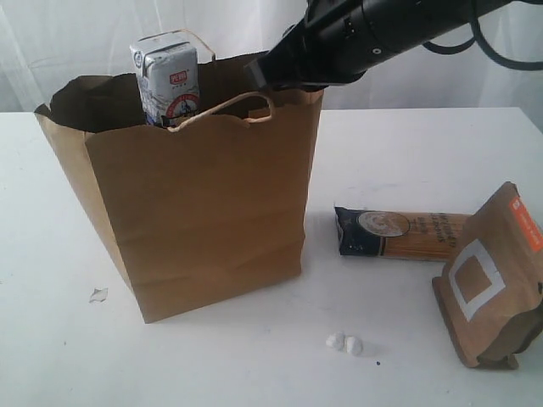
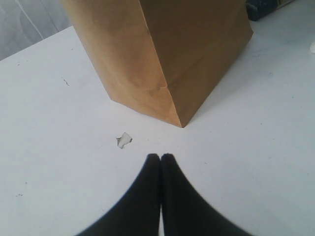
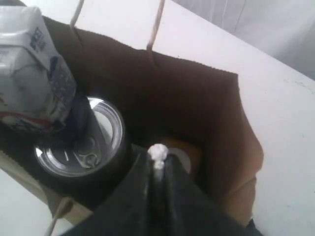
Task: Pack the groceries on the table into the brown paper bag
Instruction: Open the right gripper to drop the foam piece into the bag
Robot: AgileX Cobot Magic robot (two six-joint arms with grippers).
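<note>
Right wrist view: the right hand (image 3: 157, 164) hangs over the open mouth of the brown paper bag (image 3: 231, 147), its two dark fingers (image 3: 138, 196) pressed almost together. A small white lump (image 3: 157, 151) sits at their tips; whether it is pinched there or merely lies beyond them cannot be told. Below and beside this hand, inside the bag, the pull-tab can (image 3: 81, 147) stands upright, and the small white-blue carton (image 3: 34, 93) rests against its far rim. Something rounded and brownish shows just past the fingertips, too dim to name.

In the exterior view the right arm (image 1: 365, 38) reaches down to the bag's (image 1: 204, 203) top edge. The carton (image 1: 167, 80) pokes up out of the bag near the arm's end. Well away from that hand, on the table (image 1: 407, 153), lie the dark-blue spaghetti packet (image 1: 399, 235) and, touching its end, the upright brown pouch with orange label (image 1: 492, 280). Two white crumbs (image 1: 344, 343) lie on the table too.

The left hand (image 2: 160, 160) is fully closed and empty, well above the table (image 2: 59, 123). A paper scrap (image 2: 124, 140) lies just beyond its fingertips, with the bag's (image 2: 162, 54) bottom corner near, a little farther ahead.
</note>
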